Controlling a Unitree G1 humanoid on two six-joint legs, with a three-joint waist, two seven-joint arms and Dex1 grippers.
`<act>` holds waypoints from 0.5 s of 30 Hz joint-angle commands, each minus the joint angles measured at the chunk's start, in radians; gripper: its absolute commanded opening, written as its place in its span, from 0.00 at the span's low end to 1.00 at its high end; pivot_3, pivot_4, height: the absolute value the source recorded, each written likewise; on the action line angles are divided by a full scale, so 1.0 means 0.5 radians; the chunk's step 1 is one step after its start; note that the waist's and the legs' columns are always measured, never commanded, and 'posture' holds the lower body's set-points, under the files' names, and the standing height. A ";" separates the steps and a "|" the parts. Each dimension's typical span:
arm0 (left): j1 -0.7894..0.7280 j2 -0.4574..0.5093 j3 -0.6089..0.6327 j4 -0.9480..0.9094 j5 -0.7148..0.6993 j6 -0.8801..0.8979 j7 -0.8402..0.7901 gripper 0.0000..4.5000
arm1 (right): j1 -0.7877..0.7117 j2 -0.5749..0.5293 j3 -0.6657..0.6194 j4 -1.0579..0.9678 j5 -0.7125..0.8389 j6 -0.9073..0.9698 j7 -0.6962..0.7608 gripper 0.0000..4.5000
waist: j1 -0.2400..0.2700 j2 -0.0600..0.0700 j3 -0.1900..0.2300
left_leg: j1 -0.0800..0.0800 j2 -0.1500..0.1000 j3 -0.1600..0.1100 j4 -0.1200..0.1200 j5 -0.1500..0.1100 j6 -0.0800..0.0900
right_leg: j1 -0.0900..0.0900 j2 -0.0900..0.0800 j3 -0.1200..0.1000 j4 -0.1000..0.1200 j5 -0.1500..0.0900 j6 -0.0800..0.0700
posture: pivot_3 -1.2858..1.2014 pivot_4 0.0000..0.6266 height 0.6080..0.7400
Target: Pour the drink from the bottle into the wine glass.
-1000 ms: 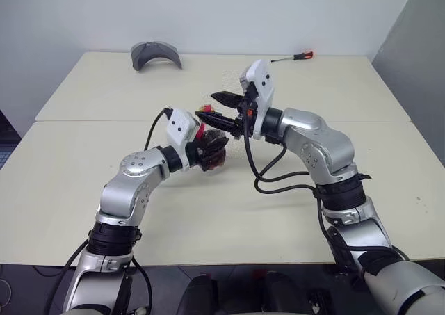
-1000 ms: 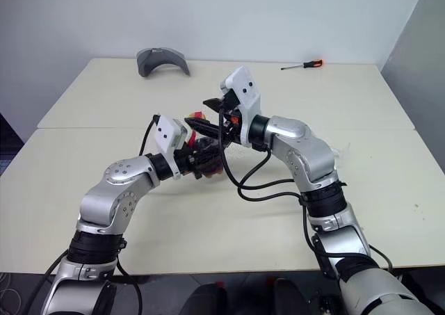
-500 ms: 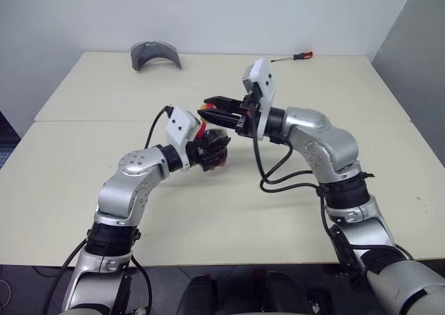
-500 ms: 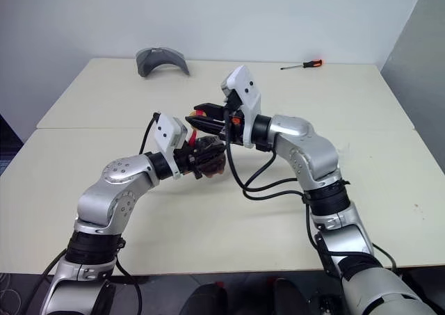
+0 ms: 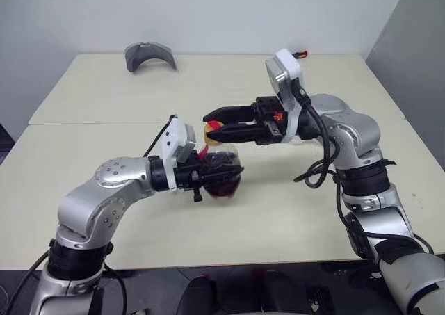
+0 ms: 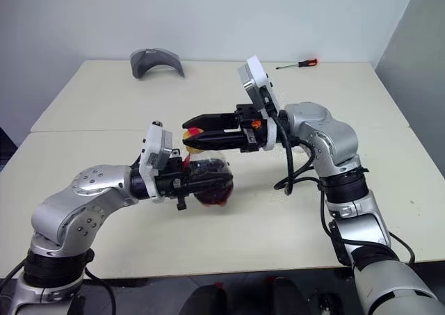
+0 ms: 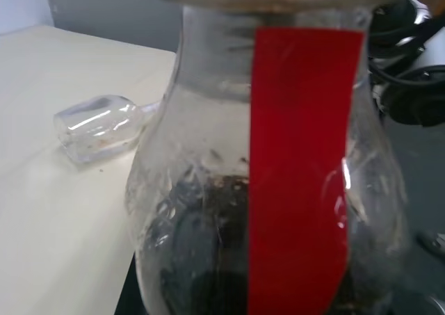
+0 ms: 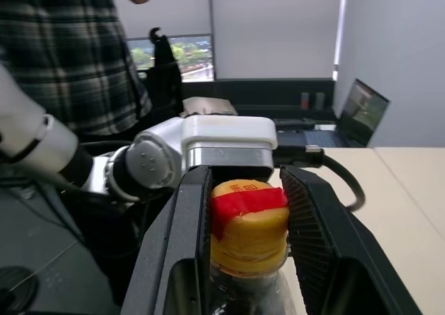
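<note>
The left hand (image 5: 201, 178) is clamped on the bottle (image 5: 222, 178), holding it upright above the cream desk (image 5: 104, 113) in front of the robot. The dark drink (image 6: 212, 188) fills the lower part of the rounded body, and a red label strip (image 7: 299, 162) runs down its side. The right hand (image 5: 212, 126) reaches in level from the right, its 2 fingers (image 8: 177, 245) closed on either side of the yellow cap (image 8: 249, 224). The wine glass (image 7: 97, 127) lies on its side on the desk. A grey curved object (image 5: 147, 54) and a screwdriver (image 6: 297, 64) lie at the far edge.
</note>
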 commanded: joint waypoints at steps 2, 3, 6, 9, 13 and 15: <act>-0.066 -0.038 0.015 -0.076 -0.044 -0.080 -0.002 0.32 | -0.054 0.026 0.021 0.039 -0.057 -0.013 -0.065 0.27 | 0.000 0.000 0.000 | 0.000 0.000 0.000 0.000 0.000 0.000 | 0.000 0.000 0.000 0.000 0.000 0.000 | 0.52 0.24 1.00; -0.057 -0.039 0.014 -0.068 -0.029 -0.086 0.008 0.32 | -0.047 0.022 0.009 0.042 -0.060 -0.006 -0.084 0.42 | 0.000 0.000 0.000 | 0.000 0.000 0.000 0.000 0.000 0.000 | 0.000 0.000 0.000 0.000 0.000 0.000 | 0.52 0.24 1.00; -0.020 -0.035 0.008 -0.022 0.072 -0.132 0.066 0.32 | -0.011 0.010 -0.031 0.019 -0.082 -0.006 -0.183 0.62 | 0.000 0.000 0.000 | 0.000 0.000 0.000 0.000 0.000 -0.001 | 0.000 0.000 0.000 -0.001 0.000 0.000 | 0.52 0.24 1.00; 0.003 -0.076 0.071 0.002 0.077 -0.094 0.200 0.32 | 0.028 0.001 -0.113 -0.029 -0.093 -0.023 -0.337 0.86 | 0.002 0.000 0.000 | 0.000 0.000 0.000 0.000 0.000 -0.001 | 0.000 0.000 0.000 0.000 0.000 0.000 | 0.52 0.24 1.00; 0.047 -0.116 0.111 0.026 0.143 -0.069 0.400 0.32 | 0.098 -0.006 -0.227 -0.158 -0.077 0.008 -0.574 0.99 | 0.002 0.000 0.000 | -0.001 0.000 0.001 0.000 0.000 -0.001 | 0.000 0.000 0.001 0.000 0.000 0.000 | 0.52 0.24 1.00; 0.061 -0.126 0.094 0.072 0.250 -0.108 0.500 0.32 | 0.146 -0.024 -0.230 -0.253 -0.109 0.048 -0.696 0.99 | 0.002 0.000 0.000 | -0.001 0.000 0.000 0.000 0.000 -0.001 | 0.000 0.000 0.000 0.000 0.000 0.000 | 0.52 0.24 1.00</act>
